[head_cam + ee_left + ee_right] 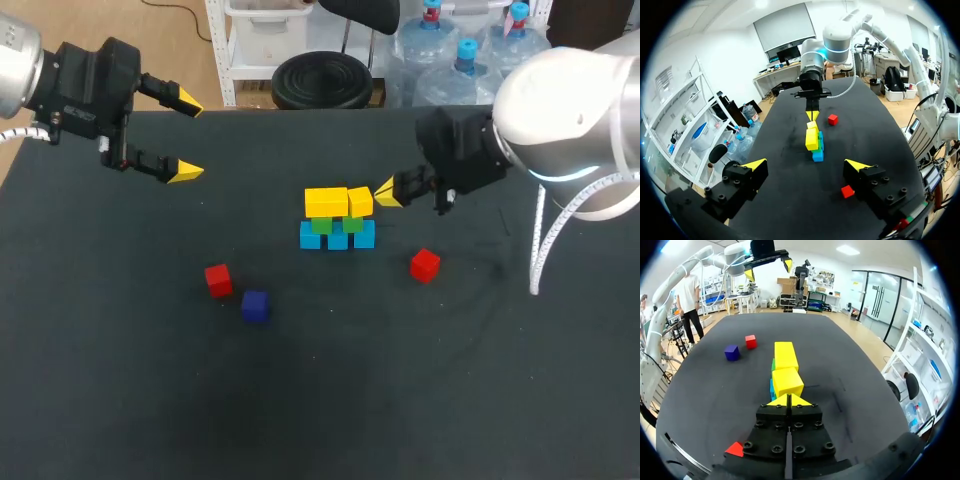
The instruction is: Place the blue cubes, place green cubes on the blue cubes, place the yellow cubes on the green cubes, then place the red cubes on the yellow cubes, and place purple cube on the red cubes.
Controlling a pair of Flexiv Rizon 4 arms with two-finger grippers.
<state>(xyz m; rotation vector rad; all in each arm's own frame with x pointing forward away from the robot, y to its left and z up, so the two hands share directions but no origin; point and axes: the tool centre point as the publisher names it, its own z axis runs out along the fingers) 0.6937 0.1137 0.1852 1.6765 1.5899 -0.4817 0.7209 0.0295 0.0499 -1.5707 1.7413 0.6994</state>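
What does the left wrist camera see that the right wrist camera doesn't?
Only the left wrist view shows the right arm leading down to the stack. Only the right wrist view shows the purple cube and the left arm. Both show the yellow cubes on top of the stack, two loose red cubes, the open left gripper and the shut right gripper.

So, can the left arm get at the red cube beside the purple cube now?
Probably yes: the left gripper is open and empty, and the red cube lies apart from the purple cube, with nothing over it.
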